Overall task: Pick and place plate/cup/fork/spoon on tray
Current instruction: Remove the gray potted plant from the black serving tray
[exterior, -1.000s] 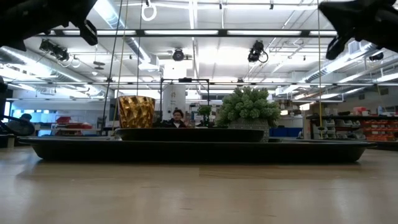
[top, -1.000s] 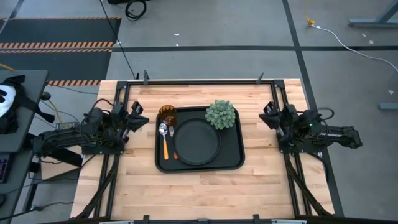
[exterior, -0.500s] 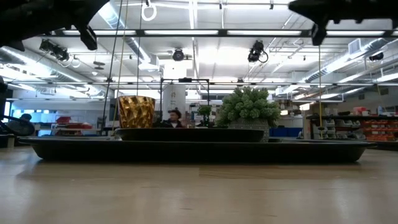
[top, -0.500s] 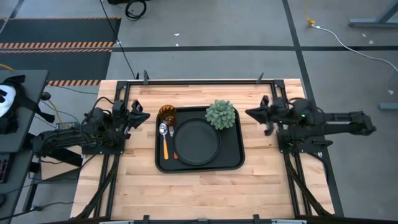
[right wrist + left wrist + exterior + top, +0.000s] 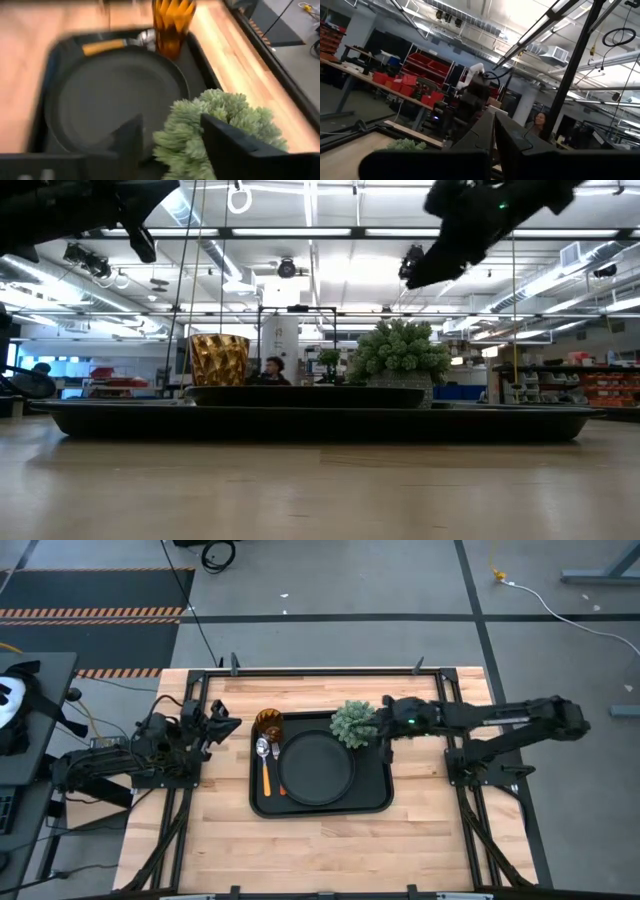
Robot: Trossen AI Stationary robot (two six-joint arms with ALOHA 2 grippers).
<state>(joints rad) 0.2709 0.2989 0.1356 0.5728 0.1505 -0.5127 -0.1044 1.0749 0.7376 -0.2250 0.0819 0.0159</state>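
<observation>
The black tray (image 5: 375, 802) lies mid-table. On it rest the round black plate (image 5: 317, 767), the amber cup (image 5: 268, 722) at its far left corner, and a spoon (image 5: 262, 748) and a fork (image 5: 274, 754) with orange handles left of the plate. My right gripper (image 5: 386, 722) reaches out over the tray's far right corner. It stands open above and beside the fuzzy green plant (image 5: 220, 117), whose fronds show between its fingers (image 5: 131, 137); in the low view it hangs clear above the plant (image 5: 400, 350). My left gripper (image 5: 226, 726) waits shut at the table's left, off the tray.
The green plant (image 5: 355, 724) stands on the tray's far right corner, beside the plate. Black frame rails (image 5: 330, 670) run along the table's far edge and sides. Bare wood (image 5: 320, 850) lies in front of the tray. A person (image 5: 272, 367) shows in the room beyond.
My right gripper has stretched from the table's right side toward the left, out over the tray's far right corner to the plant, and has come lower and tipped downward. The things on the tray have not moved.
</observation>
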